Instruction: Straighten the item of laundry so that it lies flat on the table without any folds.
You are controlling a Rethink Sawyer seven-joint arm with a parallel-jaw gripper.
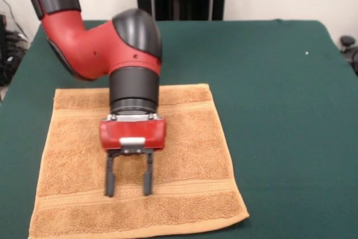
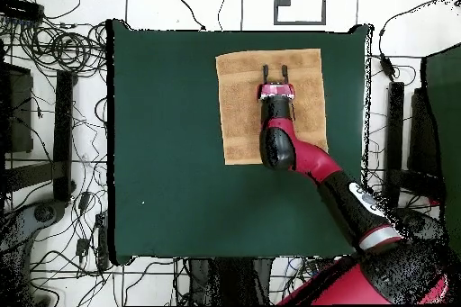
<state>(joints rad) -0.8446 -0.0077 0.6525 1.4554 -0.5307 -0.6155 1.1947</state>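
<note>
The orange-tan towel point(image 1: 184, 155) lies spread flat on the dark green table point(image 1: 279, 110), at the front left in the front view. Ribbed bands run near its near and far edges. No fold shows on the part I can see. My gripper point(image 1: 129, 186) hangs over the towel's near half with its two black fingers point(image 1: 110, 180) apart and nothing between them. The tips are close to the near ribbed band. In the overhead view the towel point(image 2: 241, 114) lies near the table's top edge, and the gripper point(image 2: 275, 72) is over its upper part. The arm hides part of the towel.
The red and black arm point(image 1: 95, 43) comes down from the upper left in the front view and crosses the towel's far edge. Cables and stands point(image 2: 54, 96) lie on the floor around the table in the overhead view.
</note>
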